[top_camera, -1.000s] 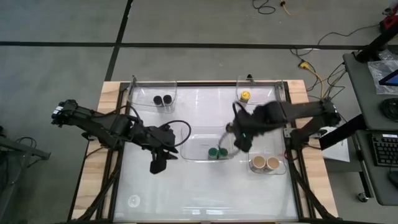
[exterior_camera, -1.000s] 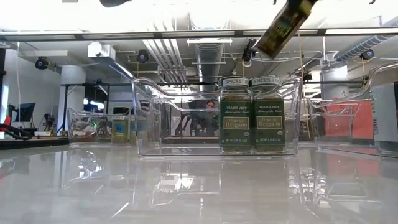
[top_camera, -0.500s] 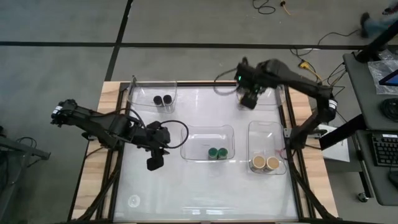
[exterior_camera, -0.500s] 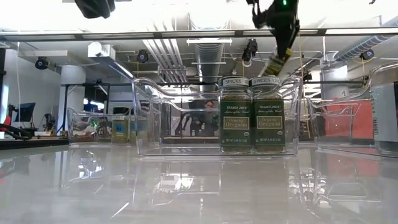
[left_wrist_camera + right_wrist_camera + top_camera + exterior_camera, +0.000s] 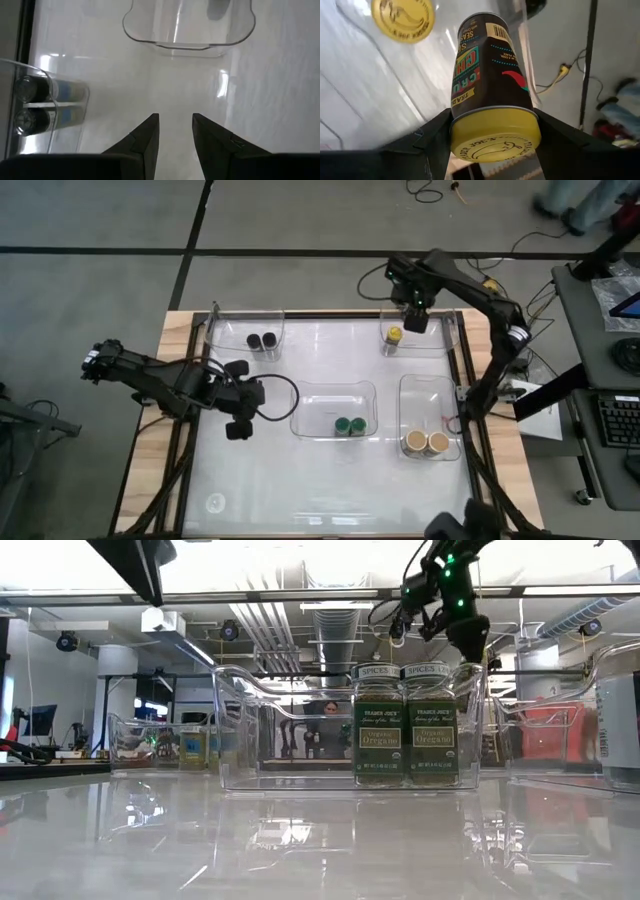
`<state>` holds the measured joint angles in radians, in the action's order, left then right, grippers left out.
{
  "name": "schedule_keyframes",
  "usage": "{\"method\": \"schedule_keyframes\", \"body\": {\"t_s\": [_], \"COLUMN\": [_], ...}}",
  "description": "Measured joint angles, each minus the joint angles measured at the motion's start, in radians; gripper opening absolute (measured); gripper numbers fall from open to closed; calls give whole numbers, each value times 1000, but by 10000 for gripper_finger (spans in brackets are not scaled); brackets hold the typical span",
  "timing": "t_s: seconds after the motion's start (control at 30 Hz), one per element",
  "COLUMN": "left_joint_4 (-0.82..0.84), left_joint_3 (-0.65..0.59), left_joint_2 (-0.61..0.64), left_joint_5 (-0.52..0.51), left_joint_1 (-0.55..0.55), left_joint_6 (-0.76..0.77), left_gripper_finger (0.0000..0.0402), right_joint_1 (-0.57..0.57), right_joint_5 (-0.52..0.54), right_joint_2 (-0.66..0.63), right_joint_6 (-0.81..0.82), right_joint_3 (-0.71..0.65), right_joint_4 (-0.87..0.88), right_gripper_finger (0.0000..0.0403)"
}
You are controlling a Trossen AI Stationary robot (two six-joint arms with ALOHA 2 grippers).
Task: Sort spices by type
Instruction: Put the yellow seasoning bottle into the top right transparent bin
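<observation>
My right gripper (image 5: 412,320) is over the far right tray (image 5: 437,320), shut on a yellow-lidded spice jar (image 5: 487,70). A second yellow jar (image 5: 395,335) stands in that tray, and its lid (image 5: 402,17) shows in the right wrist view. Two black jars (image 5: 260,341) stand in the far left tray, two green jars (image 5: 348,425) in the centre tray, and two tan jars (image 5: 425,442) in the near right tray. My left gripper (image 5: 238,425) is open and touches nothing. It hovers over bare table left of the centre tray. My right gripper pinches the yellow jar at its lid end (image 5: 495,137) between the two fingers (image 5: 432,135), one on each side of the lid. The fingers come from above, pointing down. The jar hangs below them, slightly tilted. Its base does not touch the tray floor.
The four clear trays have raised walls; the centre tray's wall (image 5: 190,45) lies ahead of my left gripper. Bare white table (image 5: 330,490) spreads along the near side. Wooden table edges and metal rails (image 5: 465,380) flank the sides. Cables lie on the floor beyond.
My right gripper has carried the yellow jar from beside the centre tray toward the table's far edge and now holds it over the far right tray. My left gripper has drawn back a little toward the table's far left.
</observation>
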<state>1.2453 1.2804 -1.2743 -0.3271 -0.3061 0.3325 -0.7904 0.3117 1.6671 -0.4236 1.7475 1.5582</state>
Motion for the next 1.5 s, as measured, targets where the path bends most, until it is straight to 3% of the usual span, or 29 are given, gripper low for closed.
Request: {"method": "schedule_keyframes", "body": {"t_s": [0.17,0.53,0.93,1.5], "left_joint_4": [3,10,10,8], "left_joint_3": [0,0,0,0], "left_joint_2": [0,22,93,158], "left_joint_5": [-5,-4,-23,-30], "left_joint_1": [11,13,13,13], "left_joint_6": [0,74,57,72], "left_gripper_finger": [102,102,102,102], "right_joint_1": [-11,2,70,81], "right_joint_5": [13,-2,2,-8], "right_joint_2": [48,89,112,149], "right_joint_6": [-84,-78,-74,-78], "right_joint_3": [-10,-132,-210,-214], "right_joint_4": [11,14,-34,-53], "right_gripper_finger": [226,226,226,226]}}
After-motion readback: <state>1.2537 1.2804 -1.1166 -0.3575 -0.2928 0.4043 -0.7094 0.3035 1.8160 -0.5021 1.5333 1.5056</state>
